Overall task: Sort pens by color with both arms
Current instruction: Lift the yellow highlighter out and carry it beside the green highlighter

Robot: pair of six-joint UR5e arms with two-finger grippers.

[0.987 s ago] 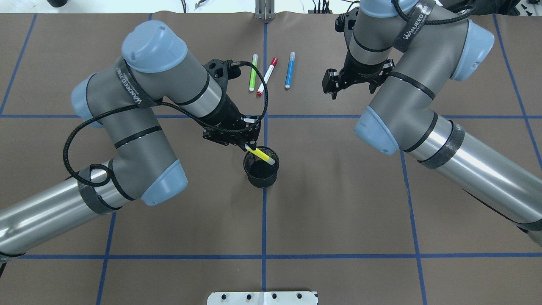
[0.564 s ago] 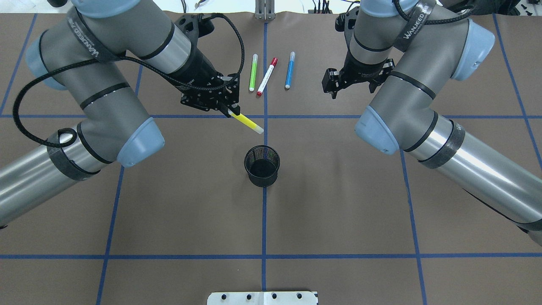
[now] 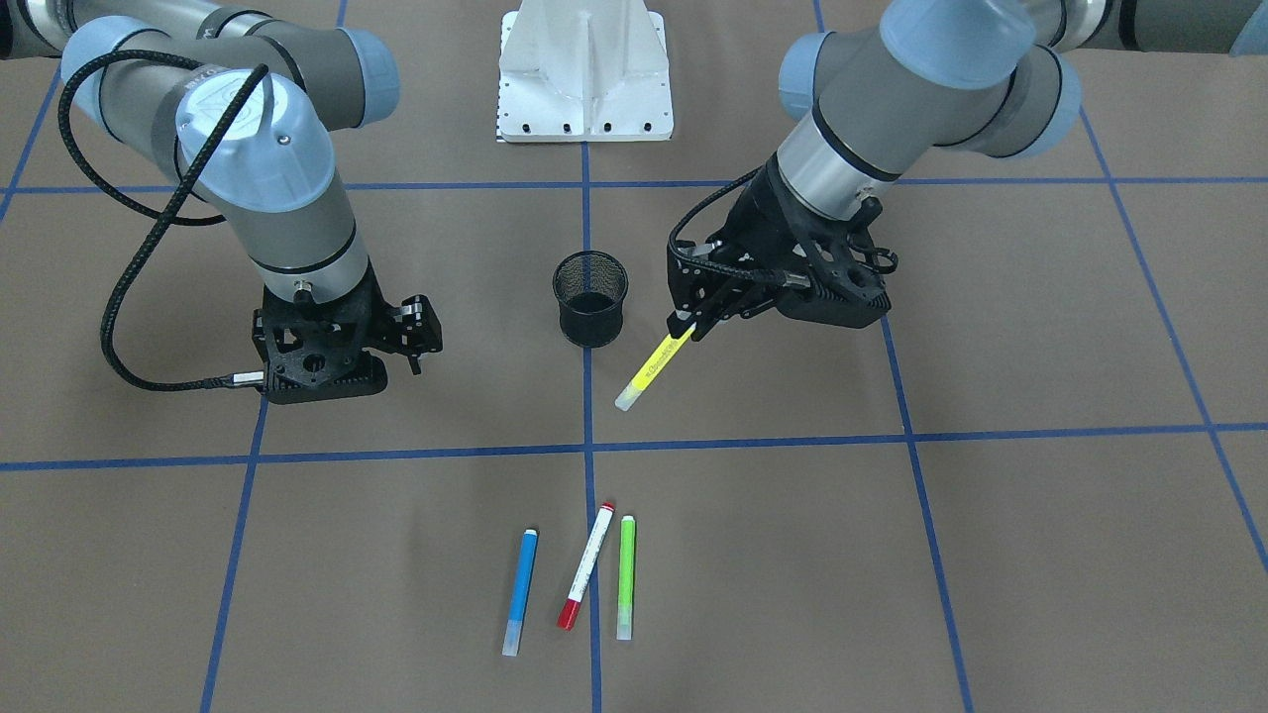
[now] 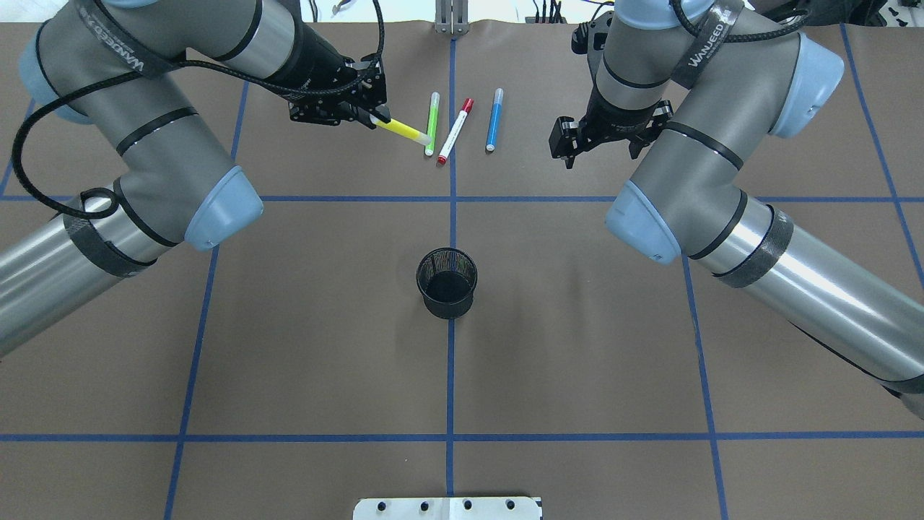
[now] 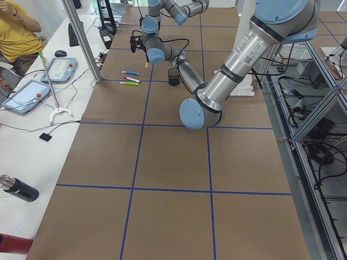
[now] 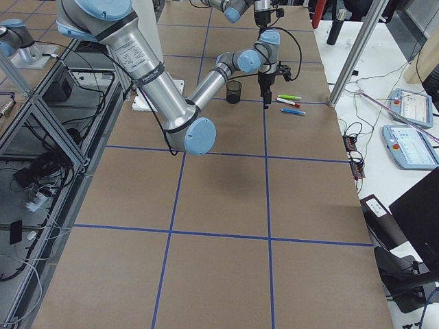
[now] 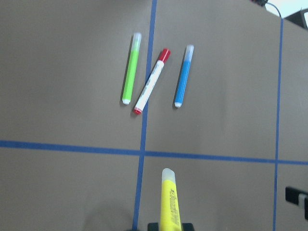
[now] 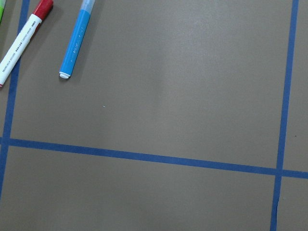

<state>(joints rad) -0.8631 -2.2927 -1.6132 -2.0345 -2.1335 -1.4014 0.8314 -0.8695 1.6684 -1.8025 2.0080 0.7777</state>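
- I am gripping the yellow pen (image 3: 654, 368) by one end in my left gripper (image 3: 686, 325), jaws closed on the barrel. Its pale end is pointing away from the mesh cup (image 4: 447, 283).
- Three pens are lying on the table beyond the cup, well apart from it: the green pen (image 4: 432, 123), the red-capped pen (image 4: 455, 130) and the blue pen (image 4: 494, 119). The green and red-capped ones are lying just beside each other, the blue one a little apart.
- My right gripper (image 3: 416, 332) is hovering beyond the cup on my right side, carrying no pen; its jaws are standing wide open.
- By my judgement I am carrying the cup's last pen to the others: no colour groups are showing, and the cup is looking empty from above.
- The overhead view is making the yellow pen's tip seem to touch the green pen. The front-facing view is showing it raised off the table, nearer the cup than the row.
- My left wrist view is agreeing: a blue tape line is running between the pen's tip and the three pens.
- My right wrist view is showing only the blue pen, part of the red-capped one and a green sliver at the frame's corner.
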